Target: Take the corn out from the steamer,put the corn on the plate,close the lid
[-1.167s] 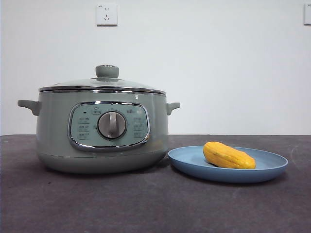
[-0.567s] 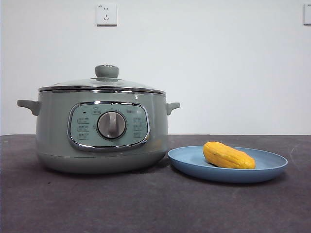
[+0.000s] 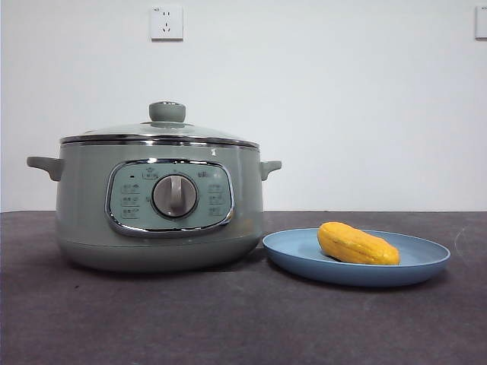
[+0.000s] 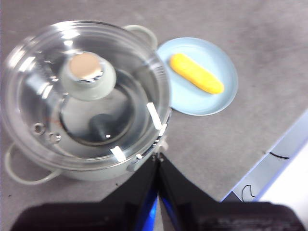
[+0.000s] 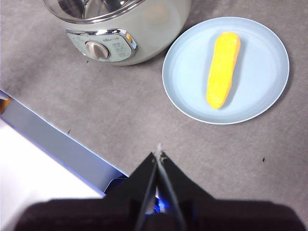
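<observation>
The sage-green steamer [image 3: 160, 205] stands at the left with the glass lid [image 3: 163, 131] closed on it. The lid also shows in the left wrist view [image 4: 86, 91], and the steamer in the right wrist view [image 5: 125, 29]. The yellow corn [image 3: 358, 243] lies on the light-blue plate [image 3: 426, 262] to the steamer's right. It shows in the left wrist view [image 4: 196, 73] and the right wrist view [image 5: 222, 69] too. My left gripper [image 4: 158, 156] is shut and empty, high above the steamer's side. My right gripper [image 5: 159, 153] is shut and empty, high above the table near the plate [image 5: 260, 103].
A dark grey table [image 3: 228, 319] carries everything. A white wall with a socket [image 3: 167, 23] stands behind. The table's edge and a pale floor show in the wrist views [image 4: 284, 159] [image 5: 43, 159].
</observation>
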